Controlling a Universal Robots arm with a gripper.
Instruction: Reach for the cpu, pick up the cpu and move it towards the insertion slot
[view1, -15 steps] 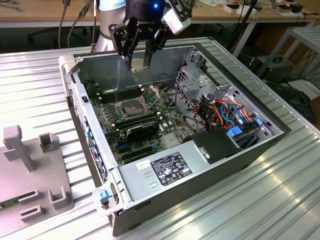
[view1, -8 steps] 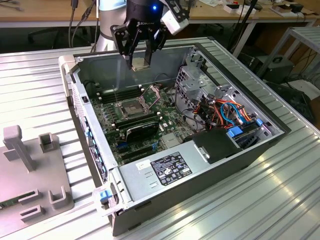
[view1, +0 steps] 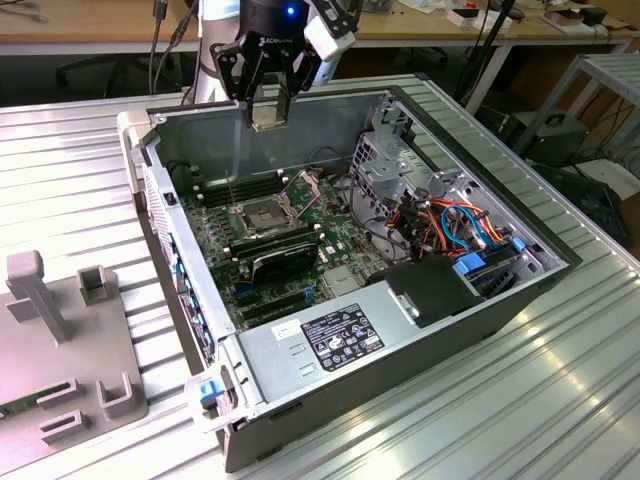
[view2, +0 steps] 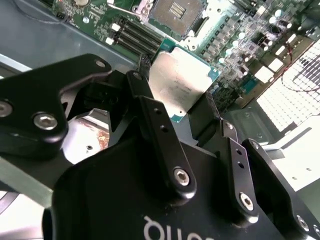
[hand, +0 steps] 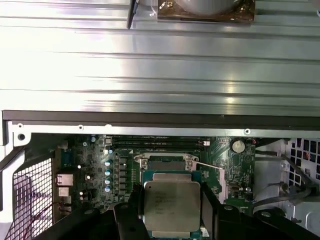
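Black end effector (view2: 192, 107) fingers pinch the cpu (view2: 181, 84) by two opposite edges, high in the upper middle of the exterior view, above the insertion slot (view1: 254, 214). It looks thin, stiff, light and easy to break. Its flat face is dull silver; the socket frame is shiny metal.

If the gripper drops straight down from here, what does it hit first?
Probably the motherboard near the insertion slot. The gripper hangs above the open case holding the cpu, but depth is uncertain.
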